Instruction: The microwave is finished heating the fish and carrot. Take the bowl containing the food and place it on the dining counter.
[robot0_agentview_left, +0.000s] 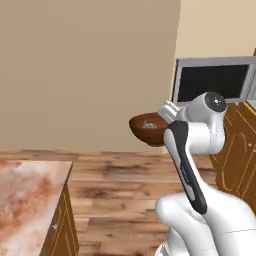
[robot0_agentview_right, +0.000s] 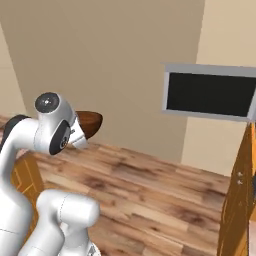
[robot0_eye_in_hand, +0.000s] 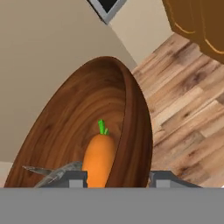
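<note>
The dark reddish-brown bowl (robot0_agentview_left: 146, 128) hangs in the air above the wooden floor, with my gripper (robot0_agentview_left: 168, 113) shut on its rim. In the hand view the bowl (robot0_eye_in_hand: 87, 118) tilts across the picture and its rim passes between the two fingers of the gripper (robot0_eye_in_hand: 119, 179). Inside lie the orange carrot (robot0_eye_in_hand: 98, 159) and the grey fish (robot0_eye_in_hand: 52, 176). From the right base view the bowl (robot0_agentview_right: 91, 122) pokes out past my wrist. The grey microwave (robot0_agentview_left: 215, 80) with dark glass sits in the wall behind the bowl. The marbled pinkish dining counter (robot0_agentview_left: 30, 185) is at the lower left, apart from the bowl.
Orange wood cabinets (robot0_agentview_left: 240, 150) stand on the right, close to my arm. Bare plank floor (robot0_agentview_right: 150, 185) stretches between the cabinets (robot0_agentview_right: 240, 190) and the dining counter. A beige wall (robot0_agentview_left: 85, 70) closes the far side.
</note>
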